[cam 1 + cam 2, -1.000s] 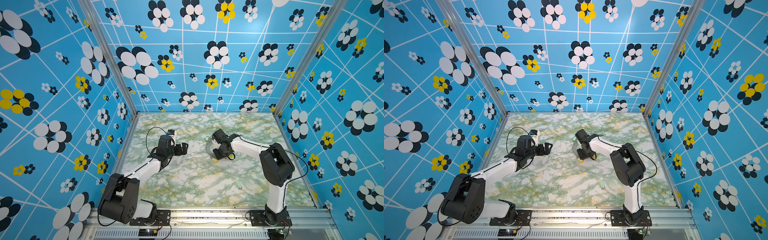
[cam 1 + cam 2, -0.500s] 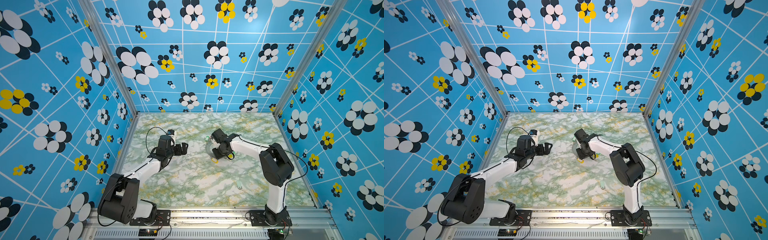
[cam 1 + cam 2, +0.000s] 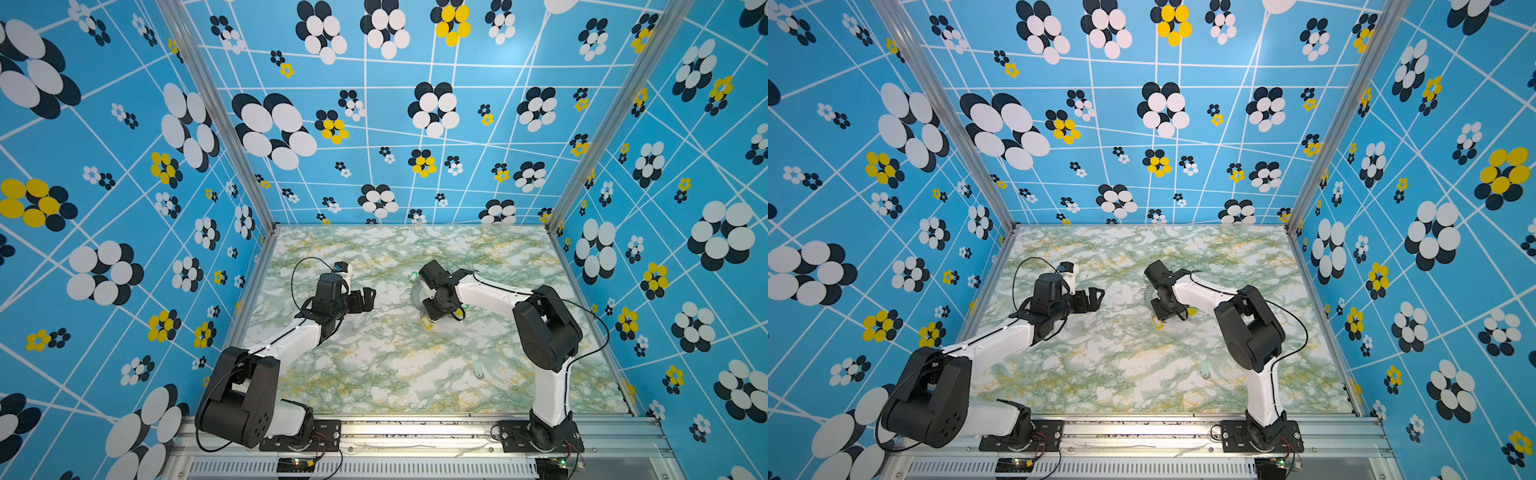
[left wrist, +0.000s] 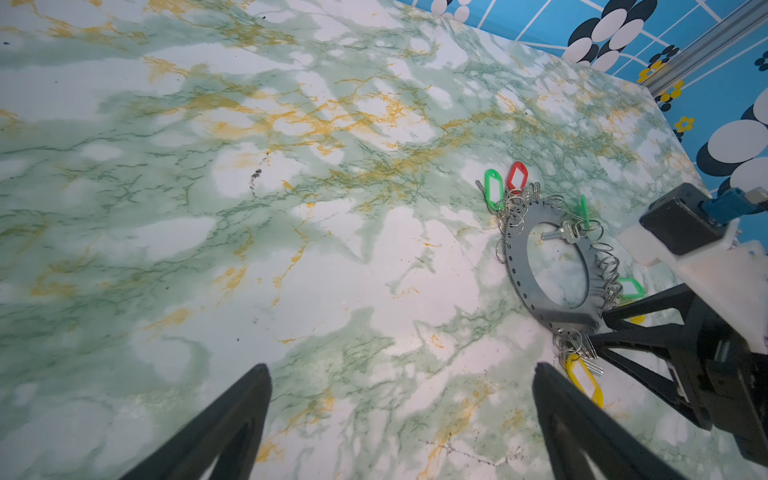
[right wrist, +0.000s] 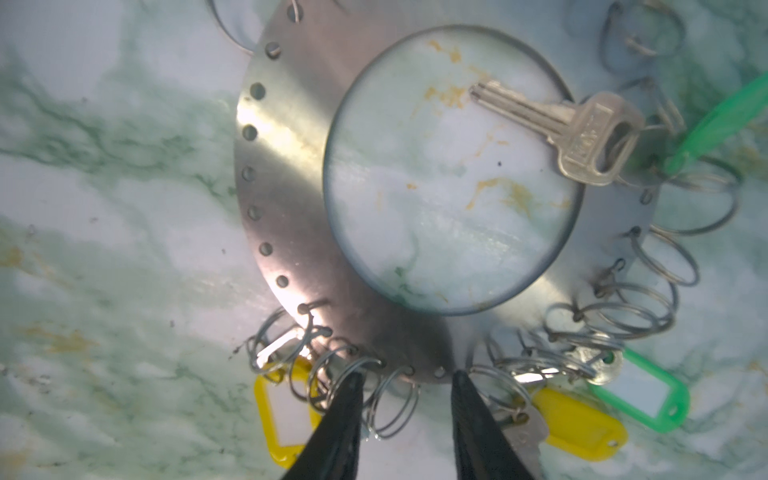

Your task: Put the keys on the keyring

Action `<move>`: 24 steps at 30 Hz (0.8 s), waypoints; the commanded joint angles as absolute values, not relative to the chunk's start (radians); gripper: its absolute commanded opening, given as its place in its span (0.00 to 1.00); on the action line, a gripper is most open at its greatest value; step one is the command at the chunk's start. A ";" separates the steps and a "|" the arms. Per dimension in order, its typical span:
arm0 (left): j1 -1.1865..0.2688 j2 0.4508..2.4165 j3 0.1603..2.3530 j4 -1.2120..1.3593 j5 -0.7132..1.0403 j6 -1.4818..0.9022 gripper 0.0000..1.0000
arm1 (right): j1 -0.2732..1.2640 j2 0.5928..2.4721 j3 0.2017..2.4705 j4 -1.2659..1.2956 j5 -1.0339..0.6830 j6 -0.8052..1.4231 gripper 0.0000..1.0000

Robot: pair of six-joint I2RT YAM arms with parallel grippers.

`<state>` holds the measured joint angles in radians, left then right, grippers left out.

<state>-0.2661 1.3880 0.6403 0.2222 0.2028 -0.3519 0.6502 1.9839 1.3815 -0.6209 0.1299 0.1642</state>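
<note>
A: Left gripper (image 4: 403, 368)?
B: Jaws spread wide, empty, above the green-veined marble tabletop (image 4: 208, 249).
A: Right gripper (image 5: 405, 376)?
B: Narrow gap. Tips at rim of flat grey metal keyring disc (image 5: 282, 174), among silvery wire loops (image 5: 615, 316); grip unclear. Pale mint-tagged key (image 3: 478, 369) lies well apart.
</note>
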 commanded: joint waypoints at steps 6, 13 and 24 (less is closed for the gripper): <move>-0.255 1.365 0.621 0.245 0.210 -0.359 0.99 | 0.670 2.003 1.408 -0.655 0.193 0.150 0.27; -0.253 1.360 0.615 0.247 0.212 -0.360 0.99 | 0.671 1.999 1.402 -0.662 0.210 0.142 0.19; -0.252 1.344 0.608 0.244 0.213 -0.362 0.99 | 0.671 1.993 1.397 -0.666 0.208 0.132 0.00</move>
